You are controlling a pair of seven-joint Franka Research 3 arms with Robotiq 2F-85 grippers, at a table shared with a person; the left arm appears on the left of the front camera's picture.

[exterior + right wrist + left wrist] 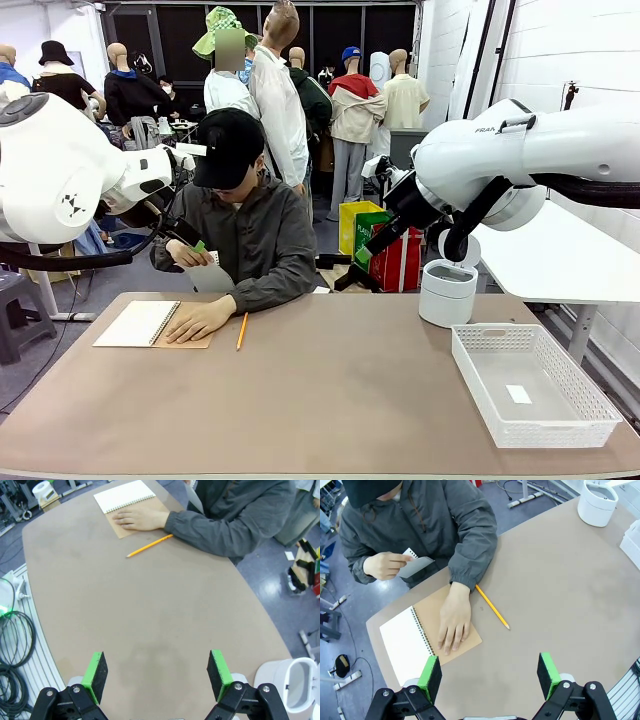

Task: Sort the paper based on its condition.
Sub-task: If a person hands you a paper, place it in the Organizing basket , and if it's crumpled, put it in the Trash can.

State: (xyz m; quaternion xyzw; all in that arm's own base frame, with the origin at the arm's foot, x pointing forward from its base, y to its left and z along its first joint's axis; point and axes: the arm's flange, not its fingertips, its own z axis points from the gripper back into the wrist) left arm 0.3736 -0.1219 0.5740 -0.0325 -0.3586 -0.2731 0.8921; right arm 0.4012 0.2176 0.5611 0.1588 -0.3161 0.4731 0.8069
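1. table [330, 400]: one big slab with a smooth matte brown top and rounded corners.
2. Robot arms: two, with glossy white rounded shells. The left arm [50, 170] and right arm [540, 150] both hang over the table. The left gripper [489, 672] and right gripper [156, 672] are black with green pads, four pads total. Each pair is spread wide, with just bare tabletop between them.
3. person [250, 230]: one at the far side, in a grey jacket and black cap.
4. basket [558, 434]: one, white plastic, rectangular with mesh walls, at the near right corner.
5. tub [447, 292]: one, white, round and smooth, just behind the basket.
6. notepad [140, 323]: one, spiral-bound, with a white page and brown cardboard backing. The person's flat hand [454, 625] rests on the cardboard.
7. paper [415, 566]: one thin white sheet, held off the table in the person's other hand [385, 565], in front of their chest.
8. pencil [242, 330]: one, slim and yellow-orange, lying just beside the notepad.
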